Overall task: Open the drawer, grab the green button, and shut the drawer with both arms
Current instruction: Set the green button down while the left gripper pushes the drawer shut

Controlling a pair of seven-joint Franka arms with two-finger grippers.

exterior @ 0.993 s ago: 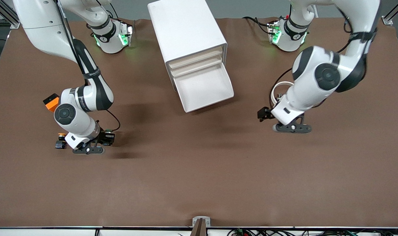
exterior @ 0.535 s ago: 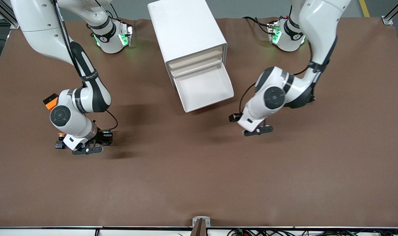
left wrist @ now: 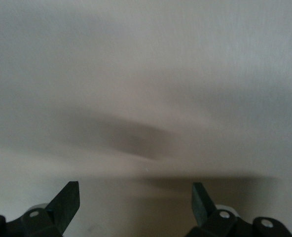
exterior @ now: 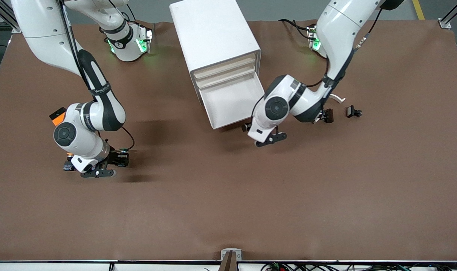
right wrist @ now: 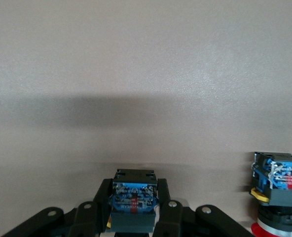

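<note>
Two jobs here: the right gripper [exterior: 97,172] pinches a small, rigid, light button [right wrist: 133,200] by its blocky base low over the table, while the spread left gripper [exterior: 269,139] nears the open drawer [exterior: 231,101], best pushed on its stiff front.

Drawer [exterior: 234,101] stands pulled out of the cabinet [exterior: 213,34]; left gripper [exterior: 268,140] just beside it.

Even, diffuse overhead light; brown table [exterior: 228,210] matte, no glare. Soft shadows lie on the table beside the cabinet [exterior: 213,37], under both arms. Cabinet top bright, near washed out. Left wrist view blurred and pale, one smeared dark shadow. Right wrist view sharp, with a broad soft shadow band.
</note>
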